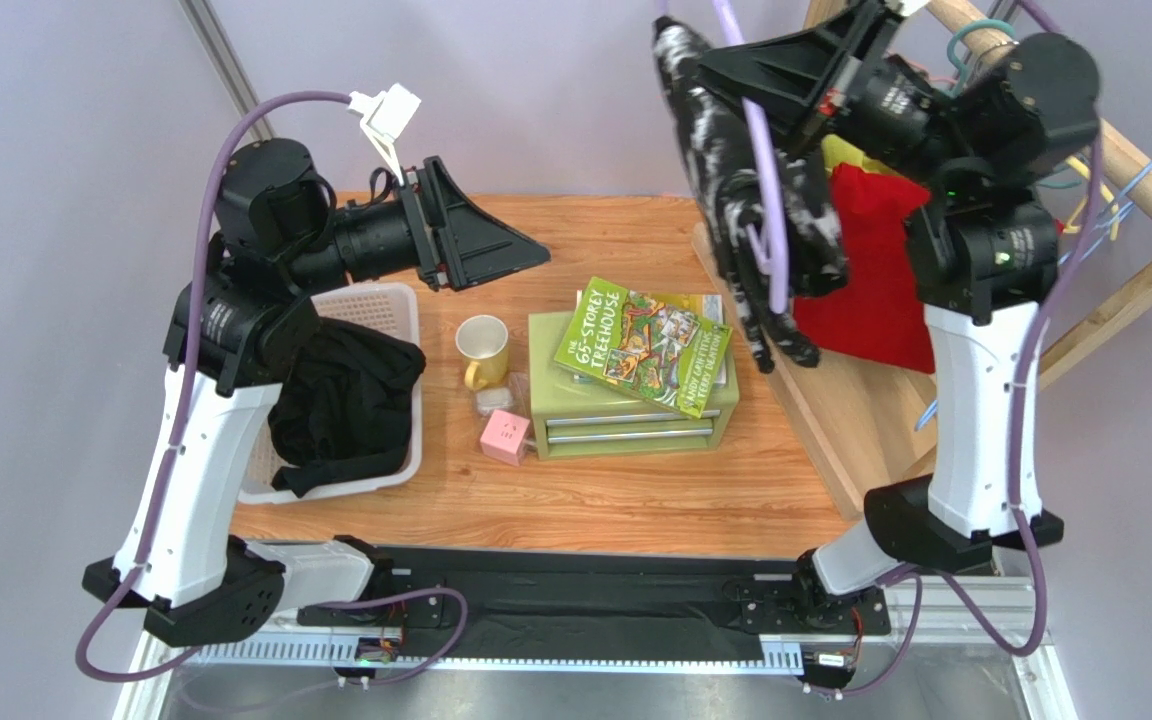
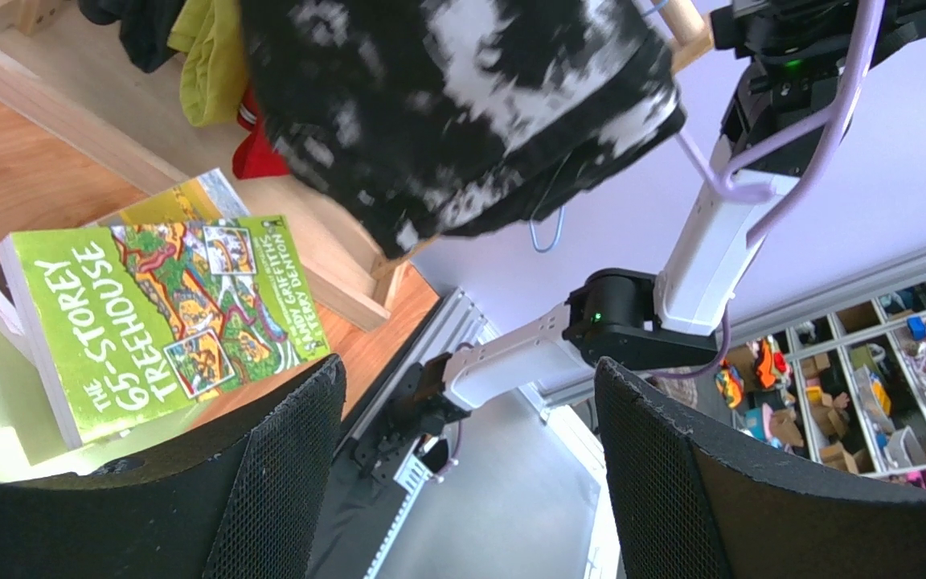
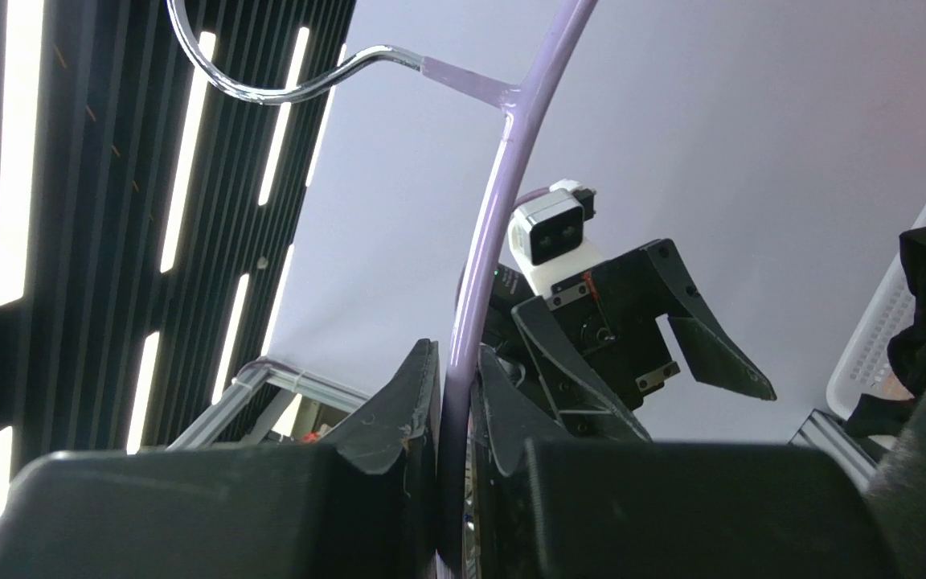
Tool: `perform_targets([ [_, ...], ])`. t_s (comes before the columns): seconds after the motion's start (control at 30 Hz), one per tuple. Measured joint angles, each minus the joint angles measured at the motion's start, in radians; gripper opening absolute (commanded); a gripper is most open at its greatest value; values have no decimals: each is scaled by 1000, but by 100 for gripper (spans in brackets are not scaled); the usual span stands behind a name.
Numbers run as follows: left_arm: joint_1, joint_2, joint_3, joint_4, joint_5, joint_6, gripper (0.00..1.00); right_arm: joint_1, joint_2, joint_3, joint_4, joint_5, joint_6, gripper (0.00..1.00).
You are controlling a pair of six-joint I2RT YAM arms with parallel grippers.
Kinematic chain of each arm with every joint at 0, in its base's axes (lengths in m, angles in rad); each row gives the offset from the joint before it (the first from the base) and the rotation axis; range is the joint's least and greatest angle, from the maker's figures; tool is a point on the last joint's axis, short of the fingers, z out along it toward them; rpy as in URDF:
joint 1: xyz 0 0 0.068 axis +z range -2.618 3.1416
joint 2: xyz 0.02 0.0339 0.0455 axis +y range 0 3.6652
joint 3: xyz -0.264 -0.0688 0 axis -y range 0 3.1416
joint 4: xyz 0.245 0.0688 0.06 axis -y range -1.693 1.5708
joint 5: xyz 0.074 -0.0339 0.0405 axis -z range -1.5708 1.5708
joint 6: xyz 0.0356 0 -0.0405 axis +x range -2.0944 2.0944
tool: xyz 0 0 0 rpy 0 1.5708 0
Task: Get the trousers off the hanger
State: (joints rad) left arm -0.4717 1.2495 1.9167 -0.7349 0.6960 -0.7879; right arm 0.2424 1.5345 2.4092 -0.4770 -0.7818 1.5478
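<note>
The right gripper (image 3: 456, 398) fills the foreground of its wrist view, its two fingers pinched nearly closed on the lilac rod of one hanger (image 3: 492, 229), whose silver metal hook curls above. In the overhead view that hanger is held high over the far right corner of the bench (image 1: 642, 495), and one pair of black trousers with white speckles (image 1: 748, 180) drapes from it, hanging down towards the right edge of the bench. Behind them, on the wooden rack (image 1: 1138, 225) at the right, one red garment (image 1: 883, 285) and one yellow-green garment (image 1: 845, 153) hang side by side; the rack's frame slopes down to the bench's right side.

The left gripper (image 1: 515, 252) is raised over the far left part of the bench, its two fingers spread wide and holding nothing, pointing towards the speckled trousers but well apart from them.

Below the left arm, one white basket (image 1: 387, 308) sits at the left edge with one heap of black cloth (image 1: 342, 398) in it, spilling over its rim; how many garments make up the heap cannot be told. In the middle of the bench stand one yellow mug (image 1: 483, 350), one pink cube (image 1: 504, 437) near it, and one green box (image 1: 635, 420) with one green book (image 1: 642, 345) lying on top.
</note>
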Motion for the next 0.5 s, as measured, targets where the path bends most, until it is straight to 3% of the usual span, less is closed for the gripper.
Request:
perform_targets([
  [0.5,-8,-18,102,-14,-186,72,89,247,154,46,74,282,-167,0],
])
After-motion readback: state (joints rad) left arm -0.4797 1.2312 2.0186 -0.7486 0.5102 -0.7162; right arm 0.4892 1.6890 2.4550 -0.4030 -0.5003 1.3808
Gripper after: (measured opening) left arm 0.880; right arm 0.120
